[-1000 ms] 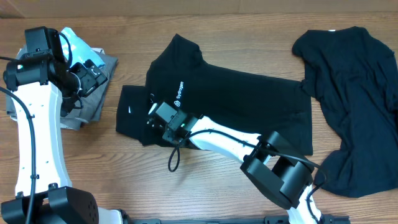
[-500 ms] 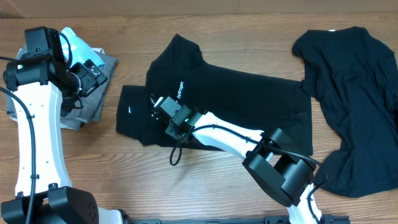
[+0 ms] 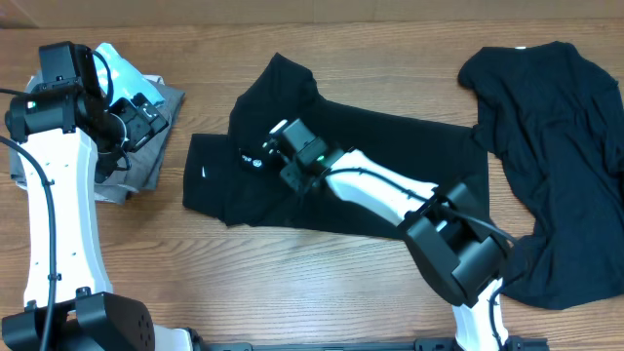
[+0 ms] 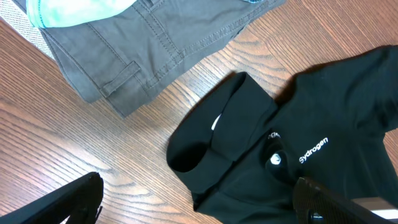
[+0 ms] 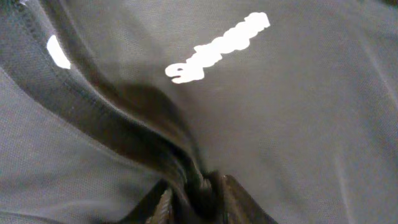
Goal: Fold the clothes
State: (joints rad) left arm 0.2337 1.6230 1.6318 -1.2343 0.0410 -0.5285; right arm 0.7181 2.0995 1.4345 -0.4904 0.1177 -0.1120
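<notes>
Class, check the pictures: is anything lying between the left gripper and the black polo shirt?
Nothing visible does. Only a strip of bare table separates the open left gripper, which is by the grey garment, from the polo shirt.

Overhead above, right wrist close over shirt (image 3: 419, 141)
</notes>
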